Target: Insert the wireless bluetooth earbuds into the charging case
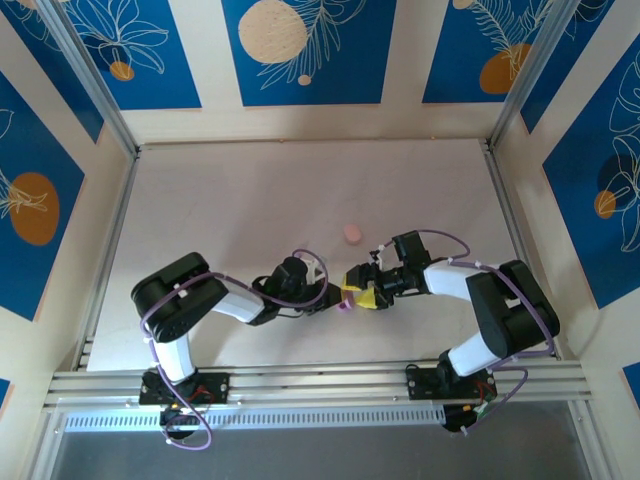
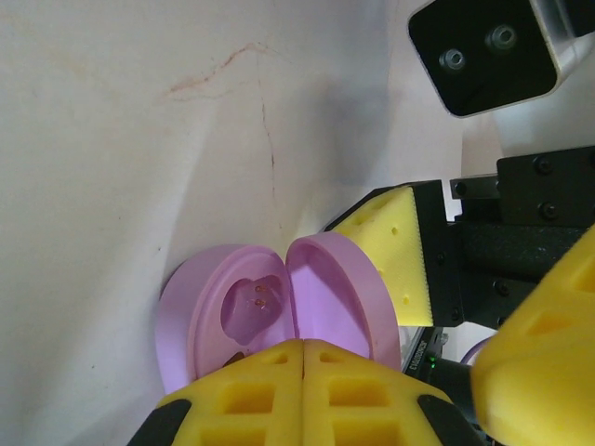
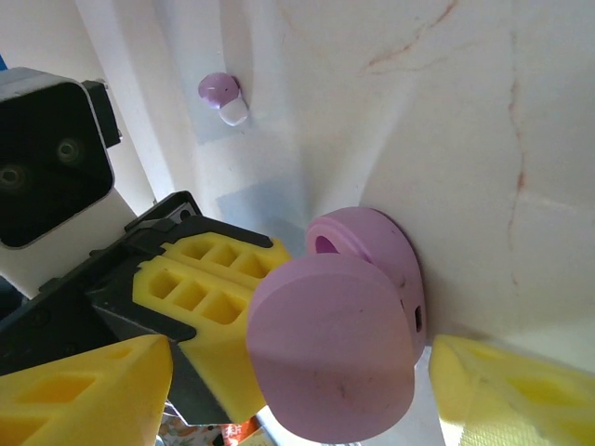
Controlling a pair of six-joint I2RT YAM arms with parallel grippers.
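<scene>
Overhead view: both arms reach inward and meet just below the centre of the table (image 1: 250,190). The left gripper (image 1: 337,297) and right gripper (image 1: 363,292) face each other with the purple charging case (image 1: 347,303) between them. A pink rounded object (image 1: 352,233) lies on its own above them, well apart from both.

Left wrist view: I see the left gripper's yellow fingers (image 2: 251,395) pressed flat together along the bottom edge, no gap between them, their tips right at the case's near rim. I cannot tell whether they pinch any part of it. The case stands open at lower centre, its two halves spread. The left half has a heart-shaped recess (image 2: 249,307) with two small metallic points inside. One yellow finger of the right gripper sits just right of the lid.

Right wrist view: the right gripper's jaws stand wide, one finger at lower left and one at lower right, straddling the case, and the left finger is clear of it. At upper left, a small rounded piece (image 3: 223,97), lilac above and white below, lies on the table. I cannot identify it.
</scene>
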